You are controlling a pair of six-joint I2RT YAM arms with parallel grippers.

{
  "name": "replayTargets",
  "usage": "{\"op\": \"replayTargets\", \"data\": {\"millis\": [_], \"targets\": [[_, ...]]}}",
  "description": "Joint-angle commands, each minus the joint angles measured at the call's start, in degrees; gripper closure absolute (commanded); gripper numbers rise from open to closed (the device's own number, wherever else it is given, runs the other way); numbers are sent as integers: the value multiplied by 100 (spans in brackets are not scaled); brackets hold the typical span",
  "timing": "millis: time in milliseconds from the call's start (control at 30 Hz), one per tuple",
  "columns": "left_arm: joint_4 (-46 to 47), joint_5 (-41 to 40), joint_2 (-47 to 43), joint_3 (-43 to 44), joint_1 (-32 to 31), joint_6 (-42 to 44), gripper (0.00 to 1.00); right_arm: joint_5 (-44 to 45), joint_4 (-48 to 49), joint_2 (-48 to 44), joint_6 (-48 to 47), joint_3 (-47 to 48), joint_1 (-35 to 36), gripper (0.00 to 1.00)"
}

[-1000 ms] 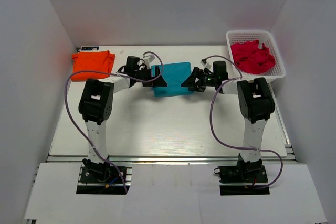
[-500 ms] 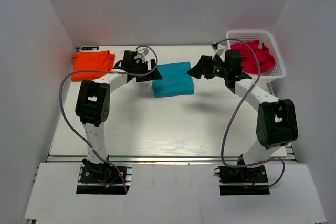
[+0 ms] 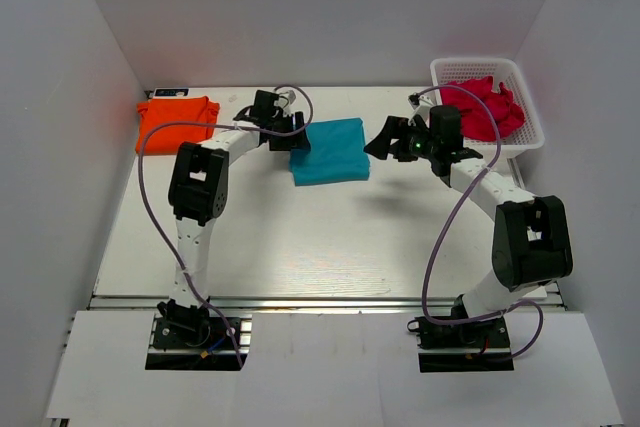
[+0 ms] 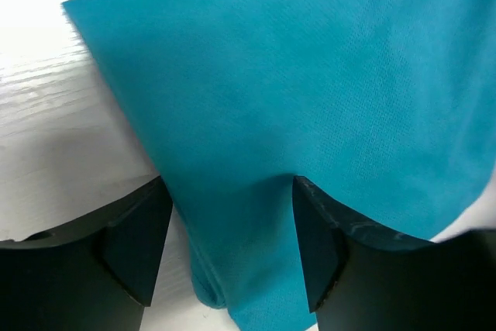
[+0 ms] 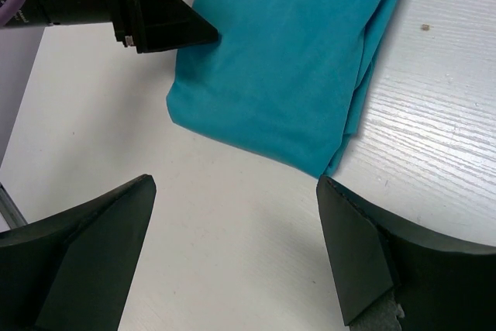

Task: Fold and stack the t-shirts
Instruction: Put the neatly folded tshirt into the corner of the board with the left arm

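While teal shirt [image 3: 329, 150] lies folded at far-edge middle of desk [image 3: 300, 237], we note left gripper [image 4: 230, 182] fingers spread astride its left hem, and right gripper [image 5: 236, 181] spread, clear of cloth. Risk: pinching top layer only, so fold opens during transfer onto orange shirt [image 3: 178, 123], far-left corner.

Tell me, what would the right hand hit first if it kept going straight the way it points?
Probably the teal t-shirt, lying just ahead of the open right hand; it might graze the table first, as depth is unclear.
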Motion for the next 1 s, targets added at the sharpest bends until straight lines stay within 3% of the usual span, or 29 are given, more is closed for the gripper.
{"op": "replayTargets", "data": {"millis": [0, 200, 367, 467, 533, 567, 700, 833, 967], "targets": [[-628, -447, 221, 238, -295, 405, 28, -2, 69, 42, -102, 41, -38, 10], [-1522, -1798, 792, 1037, -611, 581, 39, 68, 104, 60, -129, 15, -38, 10], [-2061, -2311, 1320, 1741, -806, 634, 48, 165, 104, -10, -190, -20, -38, 10], [-2044, -2486, 1321, 1505, -858, 686, 63, 305, 95, -54, -208, -38, -56, 10], [-1982, -2539, 1260, 1426, -858, 687, 94, 349, 104, -62, -225, -47, -56, 10], [-1982, -2670, 1259, 1425, -858, 687, 100, 376, 104, -63, -208, -55, -56, 10], [-1692, -2855, 865, 1425, -911, 1072, 100, 393, 121, -71, -208, -73, -56, 10], [-1448, -3672, 189, 1478, -911, 1477, 100, 402, 139, -71, -199, -90, -64, 10], [-780, -3947, -787, 777, -780, 1960, 100, 376, 191, -159, -199, -125, -73, 10]]}}
